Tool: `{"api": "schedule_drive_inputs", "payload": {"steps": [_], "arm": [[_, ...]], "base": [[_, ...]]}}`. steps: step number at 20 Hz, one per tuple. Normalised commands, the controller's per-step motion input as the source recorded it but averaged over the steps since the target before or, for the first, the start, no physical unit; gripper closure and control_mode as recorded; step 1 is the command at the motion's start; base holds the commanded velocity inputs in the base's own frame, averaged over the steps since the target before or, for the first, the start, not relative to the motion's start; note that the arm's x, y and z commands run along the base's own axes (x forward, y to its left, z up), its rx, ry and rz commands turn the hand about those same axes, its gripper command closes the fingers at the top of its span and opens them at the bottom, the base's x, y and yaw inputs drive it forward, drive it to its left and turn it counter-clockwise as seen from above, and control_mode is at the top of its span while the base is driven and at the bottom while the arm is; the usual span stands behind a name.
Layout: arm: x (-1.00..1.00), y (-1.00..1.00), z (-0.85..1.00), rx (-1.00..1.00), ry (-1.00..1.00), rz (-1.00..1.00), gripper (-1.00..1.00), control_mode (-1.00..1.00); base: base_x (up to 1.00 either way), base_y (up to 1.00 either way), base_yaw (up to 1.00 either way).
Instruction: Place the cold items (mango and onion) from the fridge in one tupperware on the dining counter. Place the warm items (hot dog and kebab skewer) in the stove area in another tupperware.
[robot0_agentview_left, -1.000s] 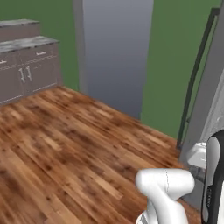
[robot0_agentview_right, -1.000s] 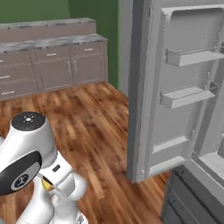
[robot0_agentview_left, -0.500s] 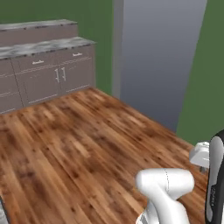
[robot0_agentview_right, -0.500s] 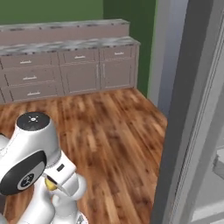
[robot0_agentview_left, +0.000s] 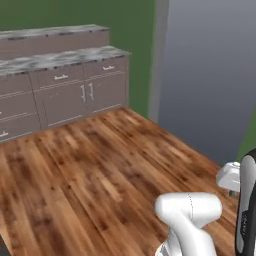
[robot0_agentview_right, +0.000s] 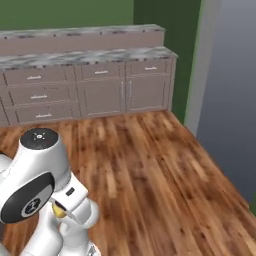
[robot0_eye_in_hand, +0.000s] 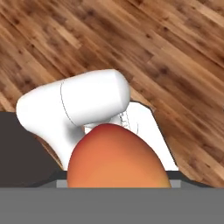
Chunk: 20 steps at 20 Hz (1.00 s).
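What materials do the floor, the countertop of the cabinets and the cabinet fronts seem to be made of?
Floor: looks like wooden planks, reddish brown with dark grain streaks and a slight sheen.
Countertop: probably stone such as marble or granite, judging by its grey and white mottled pattern.
Cabinet fronts: likely painted wood or laminate, a flat matt grey-brown with no grain; their small handles look like pale metal.

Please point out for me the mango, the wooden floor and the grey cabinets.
mango (robot0_eye_in_hand: 117, 157), hand view, middle of its orange skin
wooden floor (robot0_agentview_left: 95, 170), left base view, a bare plank
grey cabinets (robot0_agentview_right: 102, 95), right base view, a door front under the marble top
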Motion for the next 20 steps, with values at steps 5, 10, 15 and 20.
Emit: {"api": "schedule_drive_inputs", "payload": {"steps": [5,10,15,20], "arm": [[0.00,0.00,0.00,0.00,0.00,0.00,1.00,1.00],[0.00,0.00,0.00,0.00,0.00,0.00,1.00,1.00],[0.00,0.00,0.00,0.00,0.00,0.00,1.00,1.00],[0.00,0.00,0.00,0.00,0.00,0.00,1.00,1.00]], "base": [[0.91,0.27,0.48],[0.96,0.04,0.56],[1.00,-0.02,0.52],[1.00,-0.37,0.43]]}}
